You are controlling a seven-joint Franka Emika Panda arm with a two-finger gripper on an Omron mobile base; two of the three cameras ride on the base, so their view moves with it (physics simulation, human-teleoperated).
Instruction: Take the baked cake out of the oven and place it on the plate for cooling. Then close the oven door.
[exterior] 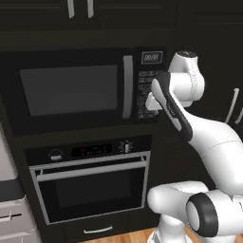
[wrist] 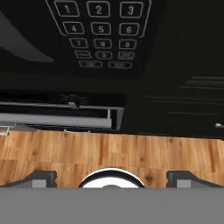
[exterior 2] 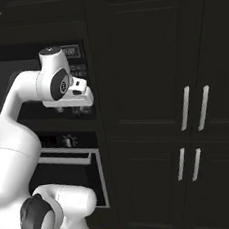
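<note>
The black oven [exterior: 90, 151] sits below the microwave, with a red display and round knobs on its control strip. The oven door [exterior: 92, 192] stands upright and shut, its silver bar handle [exterior: 92, 171] across the top. The same handle [wrist: 57, 119] appears in the hand view. My gripper [exterior: 154, 105] hangs in front of the microwave keypad [exterior: 144, 92], well above the oven door and to its right. The jaws are open and empty, with the fingertips [wrist: 41, 178] set far apart. The baked cake is hidden and the plate is out of view.
The black microwave [exterior: 71, 90] fills the cabinet above the oven. Tall dark cabinets [exterior 2: 186, 108] with silver handles stand to the right. A drawer [exterior: 97, 231] lies under the oven, over the wood floor [wrist: 131, 153]. Pale drawers [exterior: 14, 218] are at the left edge.
</note>
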